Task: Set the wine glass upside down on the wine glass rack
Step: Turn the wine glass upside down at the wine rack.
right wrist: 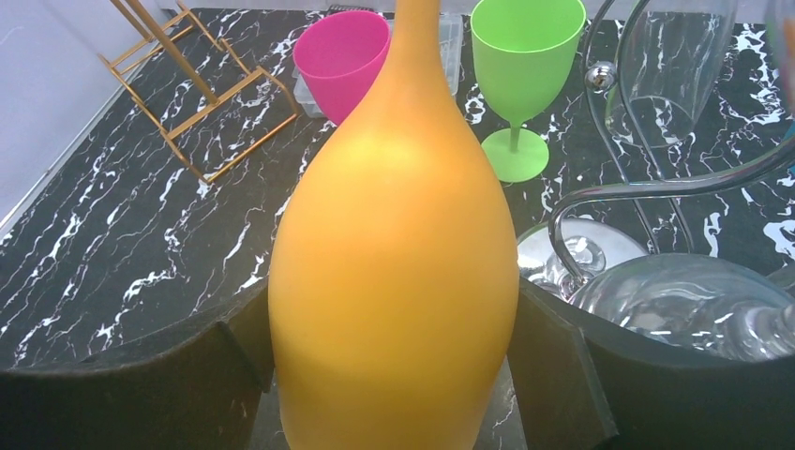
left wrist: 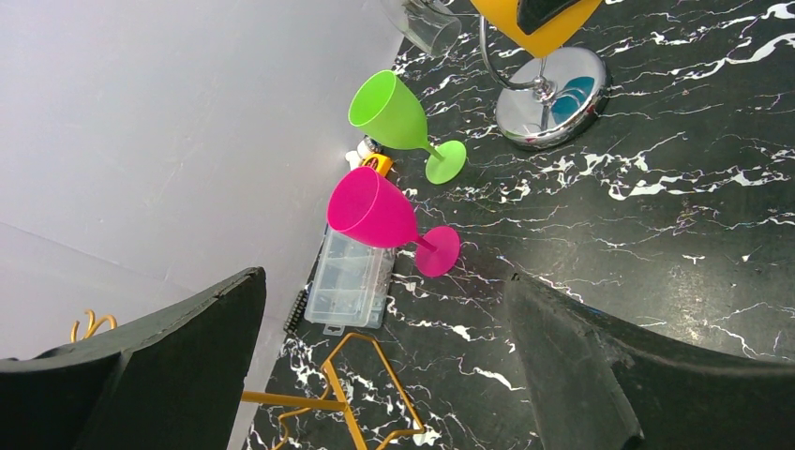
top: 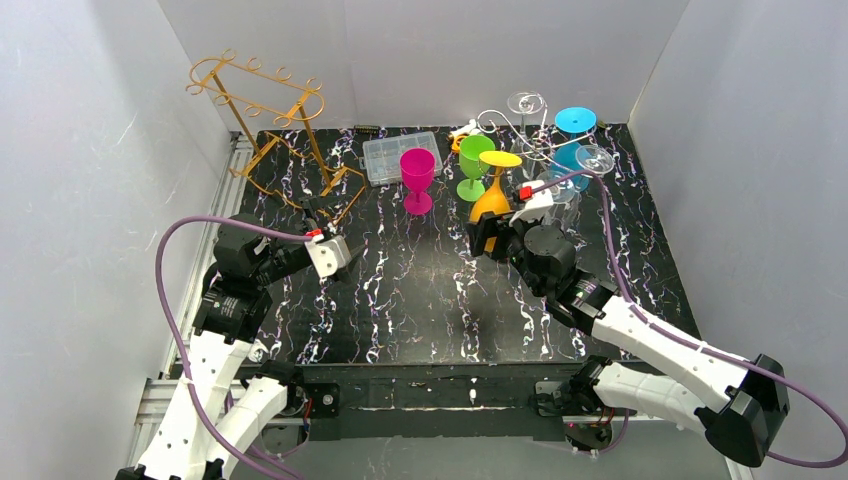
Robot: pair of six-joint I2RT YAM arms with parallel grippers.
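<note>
Tabletop [top: 420,300] of black veined marble, pale walls [top: 430,50], right gripper [top: 495,226] open around inverted orange glass [right wrist: 394,281], left gripper [top: 338,255] wide

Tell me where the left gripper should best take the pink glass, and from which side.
Probably the lower bowl of the pink glass, from the near side, fingers level. It stands upright, the stem is thin, and the green glass and the plastic box crowd its right and rear.

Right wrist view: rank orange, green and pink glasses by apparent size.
Orange glass, largest by far, though nearest the camera.
Green glass.
Pink glass, partly hidden behind the orange one, so its rank against green is unsure.
</note>
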